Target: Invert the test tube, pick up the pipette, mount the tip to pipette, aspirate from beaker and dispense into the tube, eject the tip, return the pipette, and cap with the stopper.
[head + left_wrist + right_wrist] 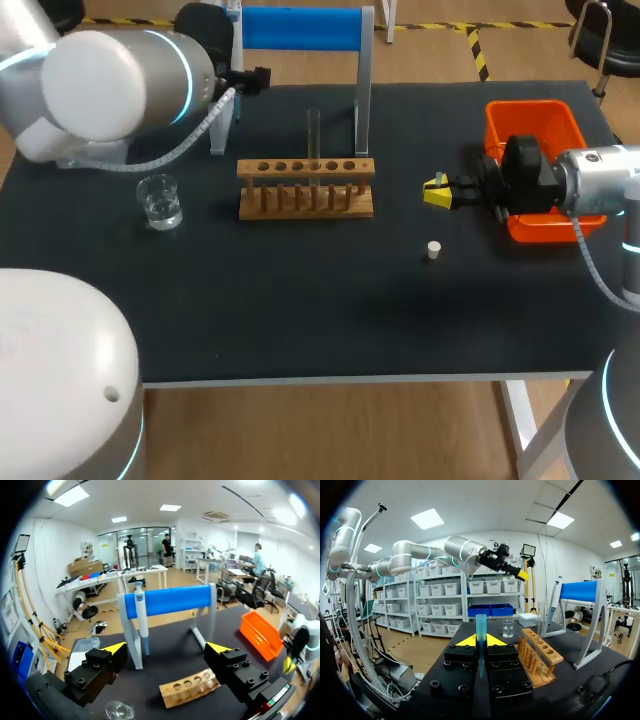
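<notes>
Our right jaws pinch translucent blue plastic pipette tip [480, 628] upright between them. Our left jaws gape wide, empty; pale slim pipette [141, 615] hangs ahead. Tip likely light, slippery, crushable; we hold mid-body.

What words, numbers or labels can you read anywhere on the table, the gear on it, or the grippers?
No text can be read in any view.
The sticker on the left gripper: coloured stripes, too small to read.
The beaker, wooden rack, orange bin and blue pipette tip in the right gripper: no print visible.
</notes>
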{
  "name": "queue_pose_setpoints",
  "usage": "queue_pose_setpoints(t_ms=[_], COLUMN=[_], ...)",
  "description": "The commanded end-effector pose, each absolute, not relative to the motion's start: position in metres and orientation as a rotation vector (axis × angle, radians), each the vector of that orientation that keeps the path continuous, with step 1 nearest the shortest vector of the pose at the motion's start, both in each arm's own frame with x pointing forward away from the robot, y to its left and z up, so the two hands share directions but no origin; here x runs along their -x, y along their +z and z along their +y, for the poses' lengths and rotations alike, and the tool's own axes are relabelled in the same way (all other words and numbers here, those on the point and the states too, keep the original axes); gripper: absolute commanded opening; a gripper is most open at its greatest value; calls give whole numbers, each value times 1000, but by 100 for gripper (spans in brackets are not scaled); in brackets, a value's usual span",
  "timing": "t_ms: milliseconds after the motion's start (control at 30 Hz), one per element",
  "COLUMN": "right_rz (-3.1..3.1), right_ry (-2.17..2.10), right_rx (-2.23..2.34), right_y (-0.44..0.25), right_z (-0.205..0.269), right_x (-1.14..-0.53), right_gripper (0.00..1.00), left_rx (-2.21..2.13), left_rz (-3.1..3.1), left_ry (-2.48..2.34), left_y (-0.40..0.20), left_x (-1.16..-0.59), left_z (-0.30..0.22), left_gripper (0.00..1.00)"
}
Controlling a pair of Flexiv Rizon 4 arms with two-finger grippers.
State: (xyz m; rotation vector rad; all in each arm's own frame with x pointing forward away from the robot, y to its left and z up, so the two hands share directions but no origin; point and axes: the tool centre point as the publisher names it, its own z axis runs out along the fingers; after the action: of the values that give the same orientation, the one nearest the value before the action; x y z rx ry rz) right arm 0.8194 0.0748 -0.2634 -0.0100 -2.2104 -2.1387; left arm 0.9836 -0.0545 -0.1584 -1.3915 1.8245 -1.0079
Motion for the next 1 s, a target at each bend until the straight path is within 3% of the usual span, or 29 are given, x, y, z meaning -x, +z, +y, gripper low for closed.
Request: queue_pose_setpoints(t_ms=[33, 1000], right_rz=[-2213, -2213], right_ry=[-2138, -2138], right_rx=[10, 10], right_y=[-263, -263], right_z=[74, 74], right_x=[-819, -819], right_gripper=[0, 0], left_rx=[1448, 1480], left_rz=[1660, 1596], left_ry=[-859, -910], left_y=[-159, -180], left_x=[-995, -1078], left_z=[-60, -56], left_gripper=[100, 100])
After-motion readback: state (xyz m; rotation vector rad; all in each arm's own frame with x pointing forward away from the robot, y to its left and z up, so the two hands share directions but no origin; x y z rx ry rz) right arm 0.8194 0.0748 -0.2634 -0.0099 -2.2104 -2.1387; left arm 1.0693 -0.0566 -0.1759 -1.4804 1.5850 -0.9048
